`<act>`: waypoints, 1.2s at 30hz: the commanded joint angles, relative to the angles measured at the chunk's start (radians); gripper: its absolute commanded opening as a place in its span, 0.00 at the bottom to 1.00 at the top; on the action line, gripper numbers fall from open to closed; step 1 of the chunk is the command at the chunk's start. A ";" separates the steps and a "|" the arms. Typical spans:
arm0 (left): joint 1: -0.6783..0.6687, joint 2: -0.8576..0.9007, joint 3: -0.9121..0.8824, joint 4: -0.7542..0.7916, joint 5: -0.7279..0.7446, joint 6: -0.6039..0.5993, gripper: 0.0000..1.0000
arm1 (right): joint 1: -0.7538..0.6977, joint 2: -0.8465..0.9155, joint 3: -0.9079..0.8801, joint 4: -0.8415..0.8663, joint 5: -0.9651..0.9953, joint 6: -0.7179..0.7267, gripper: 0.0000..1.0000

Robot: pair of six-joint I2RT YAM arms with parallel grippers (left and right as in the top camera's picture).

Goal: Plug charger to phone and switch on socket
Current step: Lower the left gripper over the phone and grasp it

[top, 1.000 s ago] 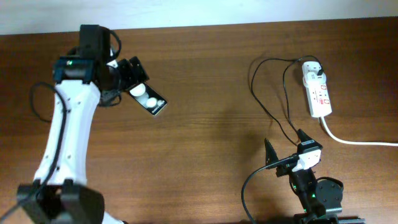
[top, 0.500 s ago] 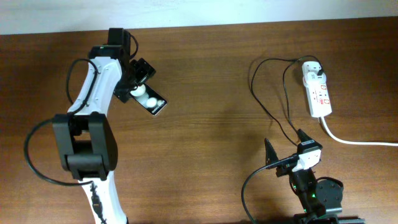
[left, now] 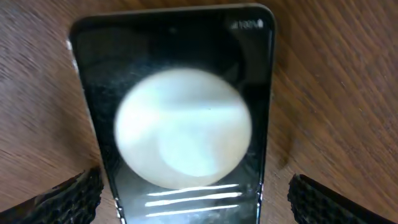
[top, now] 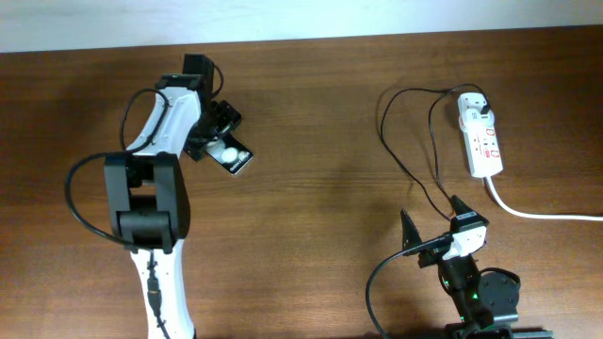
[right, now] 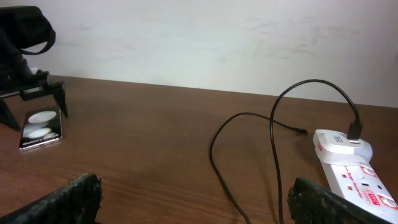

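Since a second ago your left arm has folded in over the phone (top: 236, 158), far left on the surface (top: 320, 207). Beside the socket (top: 482, 141), your right claw (top: 433, 226) sits open and empty, nearer the charger (top: 382, 118). Your left claw (top: 217, 132) hangs directly above the phone, spread and empty, with its fingers (left: 68, 193) flanking the phone's width.

A dark brown, wood-grained bench (top: 311, 198) fills the overhead view from side to side. Along its far edge rises a plain off-white wall (right: 186, 37), faintly smudged in places.
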 commanded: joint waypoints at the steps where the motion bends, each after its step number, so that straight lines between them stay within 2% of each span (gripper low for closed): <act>1: -0.003 0.011 0.017 0.002 -0.029 -0.016 1.00 | 0.004 -0.007 -0.009 -0.002 0.002 0.000 0.99; 6: -0.004 0.050 0.017 0.001 -0.024 -0.017 1.00 | 0.004 -0.007 -0.009 -0.002 0.001 0.000 0.99; 8: -0.011 0.106 0.017 0.000 0.021 -0.016 1.00 | 0.004 -0.007 -0.009 -0.002 0.002 0.000 0.99; 13: -0.015 0.117 0.017 -0.038 0.032 -0.016 0.86 | 0.004 -0.007 -0.009 -0.002 0.002 0.000 0.99; 17: -0.015 0.117 0.017 -0.086 0.031 0.013 0.84 | 0.004 -0.007 -0.009 -0.002 0.002 0.000 0.99; 22: -0.016 0.117 0.017 -0.127 0.012 0.168 0.84 | 0.004 -0.007 -0.009 -0.002 0.002 0.000 0.99; 25: -0.016 0.118 0.017 -0.127 0.011 0.315 0.86 | 0.004 -0.007 -0.009 -0.002 0.002 0.000 0.99; 28: -0.016 0.118 0.016 -0.127 -0.007 0.274 0.98 | 0.004 -0.007 -0.009 -0.002 0.002 0.000 0.99; 33: -0.016 0.157 0.014 -0.131 -0.026 0.127 0.96 | 0.004 -0.007 -0.009 -0.002 0.002 0.000 0.99; 36: -0.016 0.158 0.014 -0.129 -0.025 0.116 0.91 | 0.004 -0.007 -0.009 -0.002 0.002 0.000 0.99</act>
